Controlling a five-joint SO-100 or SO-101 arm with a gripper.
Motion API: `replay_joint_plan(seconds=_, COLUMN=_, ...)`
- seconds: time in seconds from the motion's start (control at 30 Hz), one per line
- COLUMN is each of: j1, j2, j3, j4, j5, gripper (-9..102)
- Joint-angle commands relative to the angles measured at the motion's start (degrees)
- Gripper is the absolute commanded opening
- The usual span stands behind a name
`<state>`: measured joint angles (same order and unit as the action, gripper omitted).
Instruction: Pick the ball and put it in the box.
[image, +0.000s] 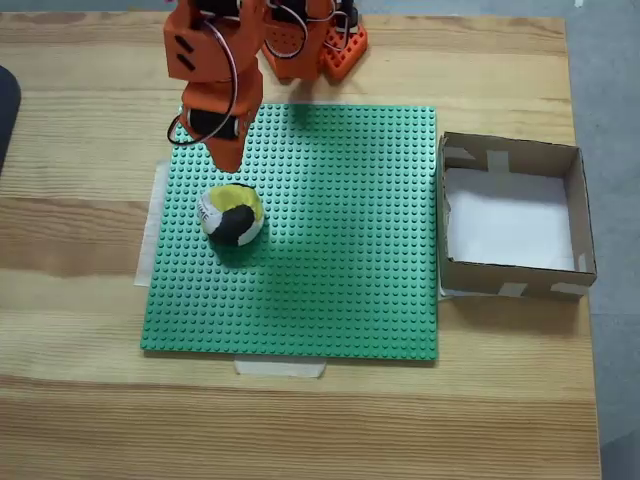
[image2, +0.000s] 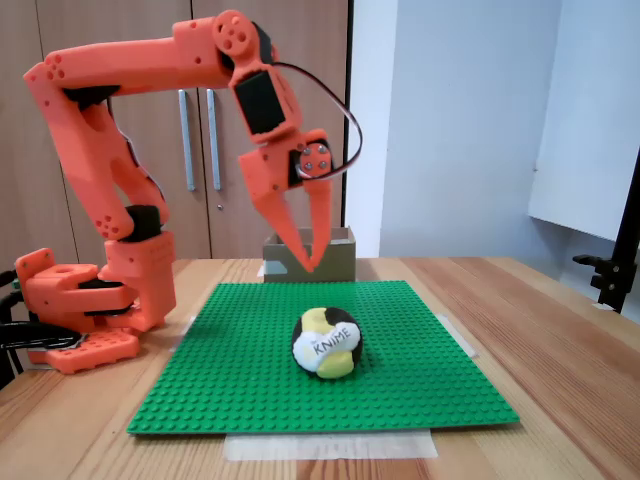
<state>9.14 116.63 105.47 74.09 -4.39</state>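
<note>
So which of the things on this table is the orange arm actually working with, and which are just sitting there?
Part of the job:
- the ball, lying on the green plate
- the box, beside the plate
- the gripper, hanging above the ball

Just there:
- the green studded baseplate
- the tape strip at its edge
- the wooden table
- the cupboard behind

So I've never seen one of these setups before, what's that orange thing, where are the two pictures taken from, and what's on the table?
The orange thing is a small robot arm ending in a two-finger gripper. One fixed view looks down from above; the other looks across the wooden table from the side. A green studded baseplate is taped to the table. On it lies a yellow, black and white ball. Beside the plate stands a shallow cardboard box, nothing inside. The gripper hangs above the ball, fingertips close together, holding nothing.
</note>
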Motion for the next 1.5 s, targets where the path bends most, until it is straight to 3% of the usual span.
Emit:
replay_joint_plan(seconds=0.0, j1=0.53, j2=-1.05, j3=-4.31, j4=1.76, j5=0.88, gripper=1)
replay_joint_plan(seconds=0.17, j1=0.62, j2=-2.81, j3=-5.19, j4=3.34, j5=1.05, gripper=5)
replay_joint_plan(seconds=0.47, j1=1.93, j2=-5.27, j3=-5.19, j4=5.71, j5=-0.44, gripper=22)
replay_joint_plan(seconds=0.77, j1=3.52, j2=-7.91, j3=-1.67, j4=2.90, j5=-1.23, gripper=35)
replay_joint_plan(seconds=1.1, j1=3.78, j2=-9.49, j3=3.60, j4=-1.58, j5=-1.93, gripper=42)
replay_joint_plan(seconds=1.47, j1=3.52, j2=-11.34, j3=5.62, j4=-7.21, j5=-1.41, gripper=42)
